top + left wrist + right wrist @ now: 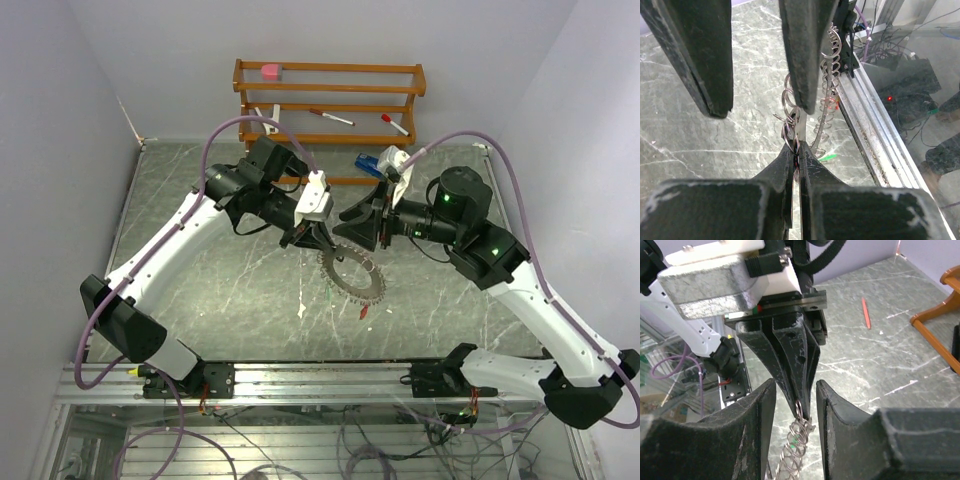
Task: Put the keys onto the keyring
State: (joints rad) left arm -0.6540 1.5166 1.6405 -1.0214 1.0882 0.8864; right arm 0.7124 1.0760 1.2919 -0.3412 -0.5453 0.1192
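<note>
Top external view, quick rundown: the keyring point(352, 275) sits about mid-table point(200, 290), just toward 6 o'clock of where the two arms meet. The left gripper point(320, 240) comes in from 10 o'clock and pinches the ring's rim at roughly its 11 o'clock edge. The left wrist cam backs that up: its jaws are squeezed together on the thin wire, with the little metal loops bunched right at the pinch point. The right gripper point(352, 228) reaches in from 3 o'clock. On its own wrist cam its jaws stand apart, one either side of the left gripper's tip, holding nothing. A red-tagged key point(365, 312) lies at the ring's 5 o'clock edge; can't tell whether it's actually threaded on. A green tag point(829, 157) shows up by the rim in the left wrist view. Whether the low side of the ring rests on the marble, I honestly can't say. Off at 12 o'clock there's a wooden rack point(330, 90) with a pink block point(271, 71) on top, and the right wrist cam catches a red pen point(866, 312) lying on the table.
</note>
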